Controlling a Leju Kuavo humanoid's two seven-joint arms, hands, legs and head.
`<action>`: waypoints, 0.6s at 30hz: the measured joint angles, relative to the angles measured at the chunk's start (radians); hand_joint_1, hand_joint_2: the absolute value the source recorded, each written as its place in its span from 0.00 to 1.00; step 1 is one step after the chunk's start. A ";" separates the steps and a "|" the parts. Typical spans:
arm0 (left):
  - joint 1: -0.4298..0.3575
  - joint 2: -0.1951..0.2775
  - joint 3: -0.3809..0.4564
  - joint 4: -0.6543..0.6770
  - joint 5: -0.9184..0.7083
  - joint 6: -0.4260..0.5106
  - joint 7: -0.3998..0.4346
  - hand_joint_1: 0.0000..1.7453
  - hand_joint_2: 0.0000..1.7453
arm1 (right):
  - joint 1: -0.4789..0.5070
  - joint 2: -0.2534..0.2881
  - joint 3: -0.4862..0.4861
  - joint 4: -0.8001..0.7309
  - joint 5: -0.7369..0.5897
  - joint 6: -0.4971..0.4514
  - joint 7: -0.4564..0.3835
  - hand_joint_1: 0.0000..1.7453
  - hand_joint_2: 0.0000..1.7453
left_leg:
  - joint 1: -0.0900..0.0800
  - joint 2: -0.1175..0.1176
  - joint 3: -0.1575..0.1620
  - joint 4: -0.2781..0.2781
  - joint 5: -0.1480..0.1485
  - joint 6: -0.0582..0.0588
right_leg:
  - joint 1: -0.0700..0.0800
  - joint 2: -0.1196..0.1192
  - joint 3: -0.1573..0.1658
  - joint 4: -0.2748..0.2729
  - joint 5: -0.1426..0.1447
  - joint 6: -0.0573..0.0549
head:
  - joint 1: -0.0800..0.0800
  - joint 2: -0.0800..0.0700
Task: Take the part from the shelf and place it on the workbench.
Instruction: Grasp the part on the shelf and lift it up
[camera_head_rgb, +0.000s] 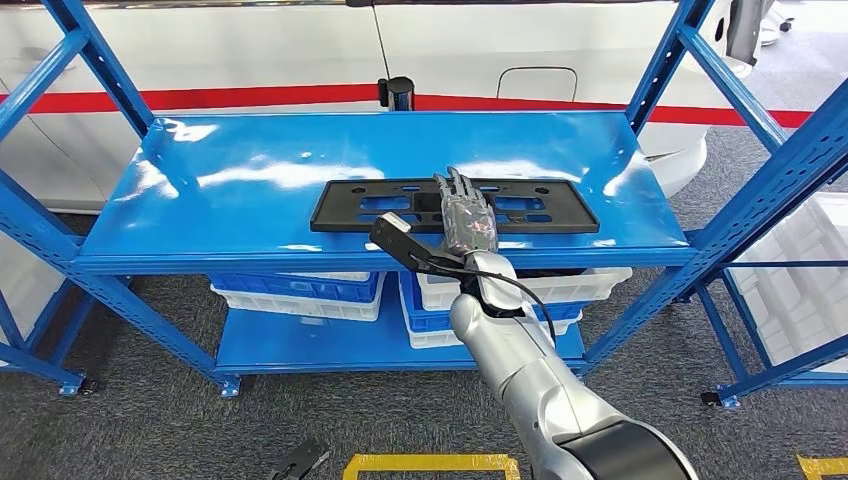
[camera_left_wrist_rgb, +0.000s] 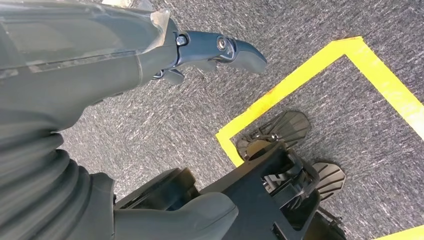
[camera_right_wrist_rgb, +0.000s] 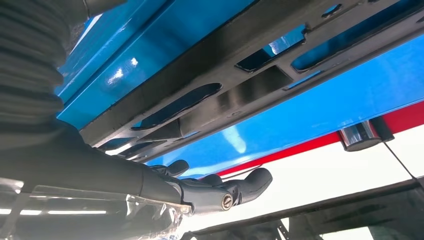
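The flat black plastic frame-shaped part (camera_head_rgb: 455, 204) is lying on the glossy blue metal shelf (camera_head_rgb: 250, 215), with the right hand (camera_head_rgb: 466, 215) resting over its middle, fingers stretched out and gripping nothing, so curling under its near edge looks wisest.

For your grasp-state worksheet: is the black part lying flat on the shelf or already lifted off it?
Lying flat. The black part rests on the blue shelf; the right hand lies flat over its middle, fingers extended.
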 joint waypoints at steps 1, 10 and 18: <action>0.000 0.000 0.001 0.000 0.002 0.003 0.000 0.00 1.00 | 0.000 0.000 0.001 0.001 0.002 0.001 0.003 0.00 1.00 | 0.000 0.000 0.000 0.000 0.000 0.000 | 0.000 0.000 0.000 0.000 0.000 0.000 | 0.000 0.000; 0.000 0.000 0.018 0.001 0.016 0.013 -0.001 0.00 1.00 | -0.006 0.000 0.024 0.004 0.004 0.006 0.033 0.00 1.00 | 0.000 0.000 0.000 0.000 0.000 0.000 | 0.000 0.000 0.000 0.000 0.000 0.000 | 0.000 0.000; -0.001 0.000 0.030 0.001 0.025 0.027 -0.008 0.00 1.00 | -0.030 0.000 0.049 0.019 0.002 0.000 0.069 0.00 1.00 | 0.000 0.000 0.000 0.000 0.000 0.000 | 0.000 0.000 0.000 0.000 0.000 0.000 | 0.000 0.000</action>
